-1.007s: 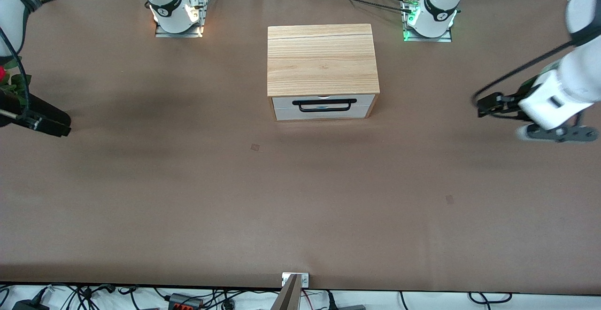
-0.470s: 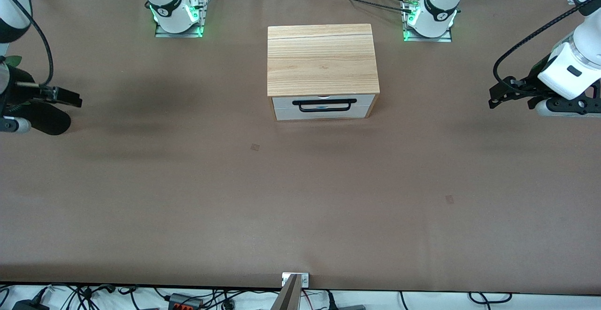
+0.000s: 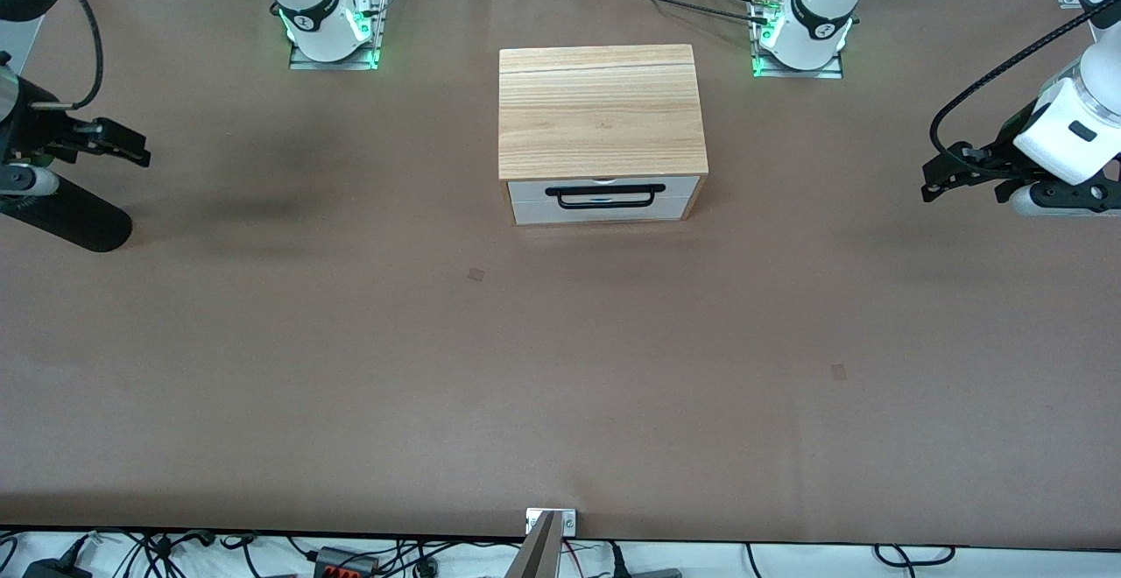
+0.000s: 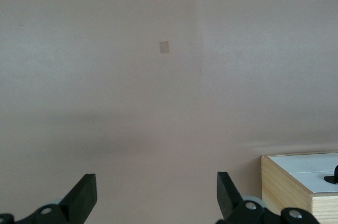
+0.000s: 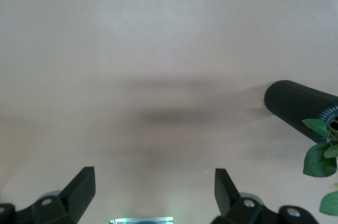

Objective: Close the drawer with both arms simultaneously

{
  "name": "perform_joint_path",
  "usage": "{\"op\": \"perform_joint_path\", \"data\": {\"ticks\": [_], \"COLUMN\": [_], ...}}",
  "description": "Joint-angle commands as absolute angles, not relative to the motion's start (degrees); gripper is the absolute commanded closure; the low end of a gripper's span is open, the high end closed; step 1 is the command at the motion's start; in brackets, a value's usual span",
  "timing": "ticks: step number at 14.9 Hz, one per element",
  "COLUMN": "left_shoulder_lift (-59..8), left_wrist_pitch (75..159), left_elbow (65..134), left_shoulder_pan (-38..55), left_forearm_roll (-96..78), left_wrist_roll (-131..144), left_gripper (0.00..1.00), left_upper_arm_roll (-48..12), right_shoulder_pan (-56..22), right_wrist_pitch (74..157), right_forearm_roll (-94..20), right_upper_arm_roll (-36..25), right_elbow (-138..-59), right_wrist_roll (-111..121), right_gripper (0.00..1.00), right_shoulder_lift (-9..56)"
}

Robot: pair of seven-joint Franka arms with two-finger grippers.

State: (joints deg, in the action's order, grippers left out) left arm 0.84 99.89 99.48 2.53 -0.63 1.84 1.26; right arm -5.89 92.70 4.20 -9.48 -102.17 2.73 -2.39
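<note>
The light-wood cabinet [image 3: 601, 109] stands mid-table between the two arm bases. Its drawer [image 3: 604, 208] faces the front camera, with the white front panel about level with the cabinet's front edge and the black wire handle [image 3: 604, 196] across it. My left gripper [image 3: 941, 177] hangs open and empty over the table toward the left arm's end, well away from the cabinet. In the left wrist view the gripper [image 4: 157, 197] is open, with a corner of the cabinet [image 4: 288, 189] at the edge. My right gripper [image 3: 123, 144] hangs open and empty over the right arm's end, as in its wrist view [image 5: 153, 189].
A black ribbed cylinder [image 3: 74, 221] lies on the table under the right gripper; it shows in the right wrist view [image 5: 298, 108] with green leaves [image 5: 319, 155] beside it. The arm bases [image 3: 333, 31] [image 3: 801, 35] glow green. Brown tabletop [image 3: 560, 368] stretches nearer the camera.
Both grippers have moved away from the front camera at their ends of the table. The right base light has turned green. The cabinet and drawer have not moved.
</note>
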Motion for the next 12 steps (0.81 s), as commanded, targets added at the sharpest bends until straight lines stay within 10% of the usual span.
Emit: {"op": "perform_joint_path", "data": {"ticks": [1,12], "left_shoulder_lift": [2.28,2.46], "left_wrist_pitch": [99.93,98.53], "left_elbow": [100.46,100.28], "left_shoulder_pan": [2.90,2.99], "left_forearm_roll": [0.53,0.44], "left_wrist_roll": [1.32,1.32], "left_gripper": [0.00,0.00], "left_upper_arm_roll": [1.76,1.67], "right_shoulder_pan": [-5.01,-4.22], "right_wrist_pitch": [94.04,93.69], "right_forearm_roll": [5.27,5.19], "right_upper_arm_roll": [-8.09,-8.79], "right_elbow": [-104.33,-103.10], "right_wrist_roll": [3.08,3.34], "right_gripper": [0.00,0.00], "right_shoulder_lift": [-4.04,-3.78]}}
